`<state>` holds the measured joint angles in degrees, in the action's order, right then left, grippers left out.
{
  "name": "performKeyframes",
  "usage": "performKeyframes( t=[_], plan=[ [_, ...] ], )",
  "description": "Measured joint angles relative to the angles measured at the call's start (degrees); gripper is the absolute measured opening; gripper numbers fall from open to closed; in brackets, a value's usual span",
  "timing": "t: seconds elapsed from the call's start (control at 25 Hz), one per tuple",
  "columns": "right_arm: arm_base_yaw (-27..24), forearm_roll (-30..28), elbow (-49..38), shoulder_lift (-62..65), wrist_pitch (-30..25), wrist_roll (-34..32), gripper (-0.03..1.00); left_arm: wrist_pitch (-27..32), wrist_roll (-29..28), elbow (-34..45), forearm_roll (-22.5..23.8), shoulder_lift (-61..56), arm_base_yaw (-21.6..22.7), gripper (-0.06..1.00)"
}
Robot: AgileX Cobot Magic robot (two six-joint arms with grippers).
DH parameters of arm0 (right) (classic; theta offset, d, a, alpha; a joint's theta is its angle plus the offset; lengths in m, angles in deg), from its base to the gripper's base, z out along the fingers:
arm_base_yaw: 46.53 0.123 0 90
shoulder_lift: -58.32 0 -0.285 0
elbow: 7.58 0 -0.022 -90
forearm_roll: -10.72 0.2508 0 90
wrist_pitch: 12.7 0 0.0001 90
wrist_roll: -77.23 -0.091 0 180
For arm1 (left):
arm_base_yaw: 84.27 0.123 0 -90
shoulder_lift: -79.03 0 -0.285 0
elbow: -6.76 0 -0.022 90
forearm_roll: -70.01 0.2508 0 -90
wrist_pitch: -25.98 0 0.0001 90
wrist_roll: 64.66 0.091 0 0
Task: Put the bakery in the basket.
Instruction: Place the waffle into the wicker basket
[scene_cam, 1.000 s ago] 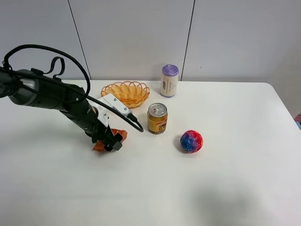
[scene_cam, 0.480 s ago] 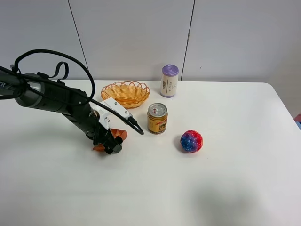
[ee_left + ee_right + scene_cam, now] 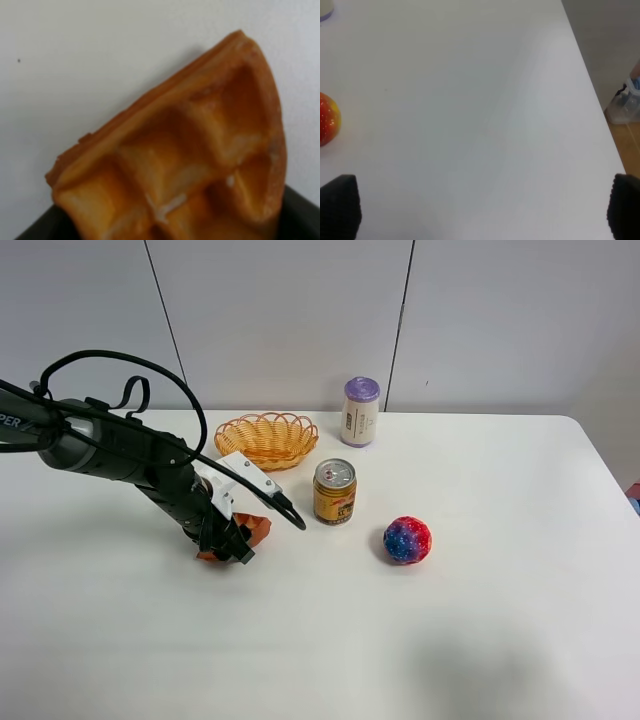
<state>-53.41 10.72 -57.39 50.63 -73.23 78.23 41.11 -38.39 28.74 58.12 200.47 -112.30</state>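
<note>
The left gripper [image 3: 228,542] is sitting low over the waffle [image 3: 190,150], which is lying on the table [image 3: 480,620] in front of the basket [image 3: 266,437], left of the can [image 3: 334,492]. Its dark fingers [image 3: 35,230] are flanking the wedge; whether they are clamping it cannot be told. The right gripper [image 3: 482,207] is hanging wide open, holding nothing.

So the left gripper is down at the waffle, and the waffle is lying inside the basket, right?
No. The left gripper is down at the waffle, but it lies on the table, outside the basket; the high view shows this.
</note>
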Motion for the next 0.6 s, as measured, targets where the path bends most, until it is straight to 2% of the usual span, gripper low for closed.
performKeyframes(
  t=[0.2, 0.36, 0.52, 0.6],
  plan=[
    [0.0, 0.0, 0.0, 0.0, 0.0, 0.0, 0.99, 1.5, 0.0, 0.0, 0.0, -1.3, 0.0, 0.63],
    [0.0, 0.0, 0.0, 0.0, 0.0, 0.0, 0.99, 3.2, 0.0, 0.1, -0.1, -8.3, 0.0, 0.63],
    [0.0, 0.0, 0.0, 0.0, 0.0, 0.0, 0.99, 5.2, -1.3, 0.1, -2.9, -16.5, 0.0, 0.63],
    [0.0, 0.0, 0.0, 0.0, 0.0, 0.0, 0.99, 4.6, -3.8, 0.1, -4.0, -19.5, 0.0, 0.63]
  ],
)
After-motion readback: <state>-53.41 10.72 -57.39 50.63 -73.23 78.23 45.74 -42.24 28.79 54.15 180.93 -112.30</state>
